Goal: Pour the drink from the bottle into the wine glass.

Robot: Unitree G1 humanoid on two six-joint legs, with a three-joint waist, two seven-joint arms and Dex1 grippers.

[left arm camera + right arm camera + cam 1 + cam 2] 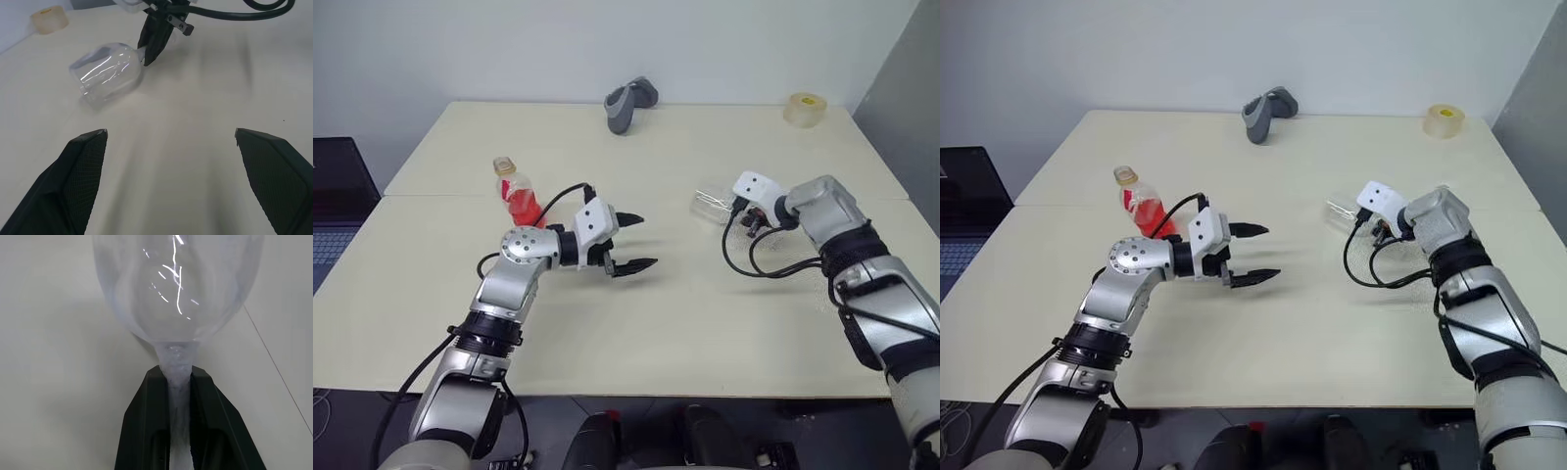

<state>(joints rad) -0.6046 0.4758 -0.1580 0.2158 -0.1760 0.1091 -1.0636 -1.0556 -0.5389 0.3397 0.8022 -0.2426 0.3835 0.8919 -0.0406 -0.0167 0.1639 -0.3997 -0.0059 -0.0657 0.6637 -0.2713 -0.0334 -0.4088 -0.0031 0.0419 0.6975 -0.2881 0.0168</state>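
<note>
The wine glass point(107, 73) lies on its side on the cream table point(705, 313), right of centre, with its bowl empty. My right gripper point(177, 374) is shut on its thin stem just below the bowl point(178, 284). The bottle point(516, 196) stands upright at the left, behind my left arm, with its cap on and the red drink point(523, 209) in its lower half. My left gripper point(646, 240) hovers open near the table's middle, between bottle and wine glass point(713, 206), with nothing between its fingers.
A grey curved object point(629, 103) lies at the table's far edge, and a tape roll point(806, 109) sits at the far right corner. A dark laptop point(333, 196) is off the table's left side. Black cables hang from both wrists.
</note>
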